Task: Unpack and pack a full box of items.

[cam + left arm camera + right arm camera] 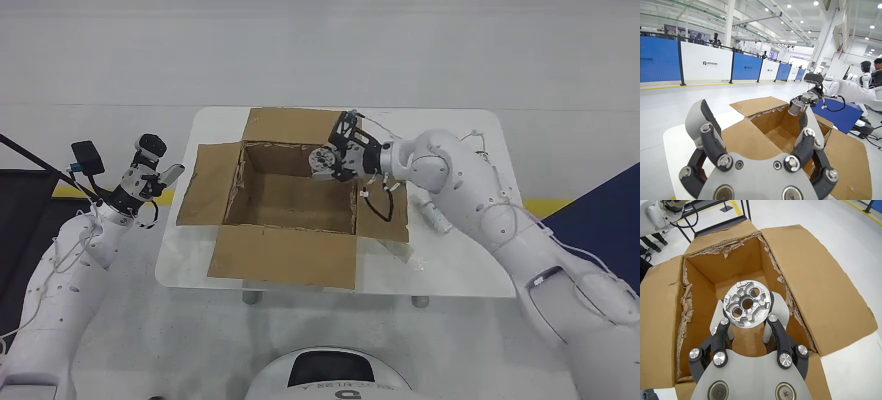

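My right gripper (748, 303) is clamping what looks like a metal hub (751, 315) over the box (815, 289); my left gripper (755, 108) is hanging spread.

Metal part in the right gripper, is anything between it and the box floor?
Nothing visible. The right gripper holds the metal part over the open box. All flaps are folded outward, and the floor seen around the part is bare. The patch directly behind it is hidden.
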Robot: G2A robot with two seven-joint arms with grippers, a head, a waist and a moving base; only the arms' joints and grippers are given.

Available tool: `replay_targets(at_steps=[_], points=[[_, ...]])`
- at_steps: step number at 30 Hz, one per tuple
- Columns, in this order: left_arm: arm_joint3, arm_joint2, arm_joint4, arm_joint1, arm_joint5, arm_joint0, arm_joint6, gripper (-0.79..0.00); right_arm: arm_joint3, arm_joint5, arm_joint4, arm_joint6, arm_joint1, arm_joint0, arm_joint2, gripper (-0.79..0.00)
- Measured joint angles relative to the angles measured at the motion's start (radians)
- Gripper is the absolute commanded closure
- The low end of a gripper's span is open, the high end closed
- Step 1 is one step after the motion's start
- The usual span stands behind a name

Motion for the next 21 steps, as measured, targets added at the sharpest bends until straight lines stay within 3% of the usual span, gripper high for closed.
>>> replay_targets(at_steps=[21], points=[[0.0, 0.0, 0.0, 0.0, 0.0, 0.0, 0.0, -0.785, 0.456, -0.017, -0.045, -0.113, -0.252, 0.1, -0.195, -0.018]])
